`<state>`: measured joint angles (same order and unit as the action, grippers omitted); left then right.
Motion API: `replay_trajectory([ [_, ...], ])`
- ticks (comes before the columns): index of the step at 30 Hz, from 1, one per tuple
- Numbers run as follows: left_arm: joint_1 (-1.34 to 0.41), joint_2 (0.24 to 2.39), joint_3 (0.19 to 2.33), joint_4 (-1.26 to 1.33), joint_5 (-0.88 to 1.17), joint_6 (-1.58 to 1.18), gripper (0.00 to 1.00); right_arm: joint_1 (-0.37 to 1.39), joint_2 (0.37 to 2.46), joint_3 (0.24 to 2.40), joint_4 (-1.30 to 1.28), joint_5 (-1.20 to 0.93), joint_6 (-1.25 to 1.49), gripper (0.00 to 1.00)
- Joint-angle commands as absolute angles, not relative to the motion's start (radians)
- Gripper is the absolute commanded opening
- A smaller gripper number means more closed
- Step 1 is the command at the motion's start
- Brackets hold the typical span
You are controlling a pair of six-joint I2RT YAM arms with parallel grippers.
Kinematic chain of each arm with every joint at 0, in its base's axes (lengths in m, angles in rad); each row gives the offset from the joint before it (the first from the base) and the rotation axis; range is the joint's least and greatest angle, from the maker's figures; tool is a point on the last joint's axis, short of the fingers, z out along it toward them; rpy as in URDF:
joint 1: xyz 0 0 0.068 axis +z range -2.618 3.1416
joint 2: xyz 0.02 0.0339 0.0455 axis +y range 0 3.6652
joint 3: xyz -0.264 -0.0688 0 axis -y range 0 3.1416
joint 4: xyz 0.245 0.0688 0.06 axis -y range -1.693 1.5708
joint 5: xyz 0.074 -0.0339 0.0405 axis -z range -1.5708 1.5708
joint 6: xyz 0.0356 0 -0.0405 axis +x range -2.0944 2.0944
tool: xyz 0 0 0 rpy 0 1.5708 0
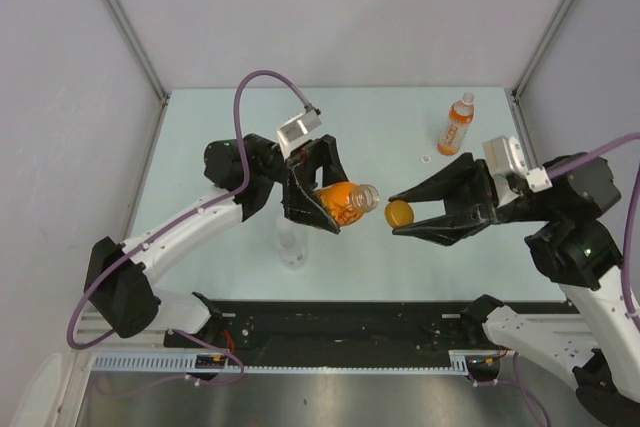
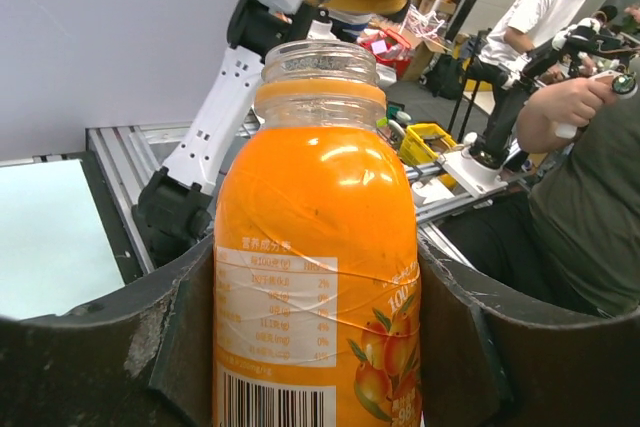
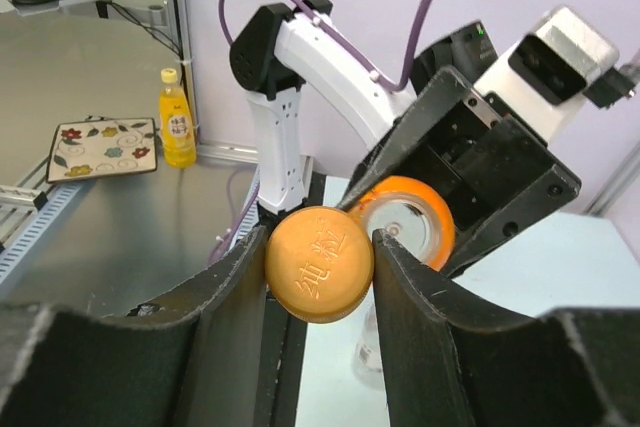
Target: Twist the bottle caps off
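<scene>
We log: left jaws clamped on squat orange bottle (image 1: 338, 203), held sideways to steady it, neck open | clear bottle (image 1: 291, 244) on bench (image 1: 380, 117) below | right jaws pinching orange cap (image 1: 399, 213), just clear of neck | tall bottle (image 1: 456, 124) far right, capped.

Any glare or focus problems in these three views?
Left wrist: glare streaks on the orange bottle, label readable. Right wrist: orange cap sharp, embossing readable. Top external: even light, but the clear bottle nearly vanishes against the table.
</scene>
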<state>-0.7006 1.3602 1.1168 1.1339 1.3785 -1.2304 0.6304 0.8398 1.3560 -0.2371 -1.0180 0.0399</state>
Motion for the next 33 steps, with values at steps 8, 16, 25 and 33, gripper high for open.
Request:
replay_trajectory([
  [8,-0.666,1.263,1.166,0.659,1.238,-0.783,0.0,0.606,0.787,1.373,-0.245,-0.459,0.081,0.0],
  [16,-0.661,1.149,1.203,0.189,0.861,-0.401,0.0,0.606,0.909,1.371,-0.396,0.298,0.158,0.0],
  [25,-0.661,1.002,1.143,0.071,0.471,-0.285,0.0,0.457,1.029,1.16,-0.387,0.424,0.383,0.0],
  [33,-0.661,0.888,1.085,0.008,0.206,-0.281,0.0,0.172,1.141,0.962,-0.278,0.282,0.623,0.0],
])
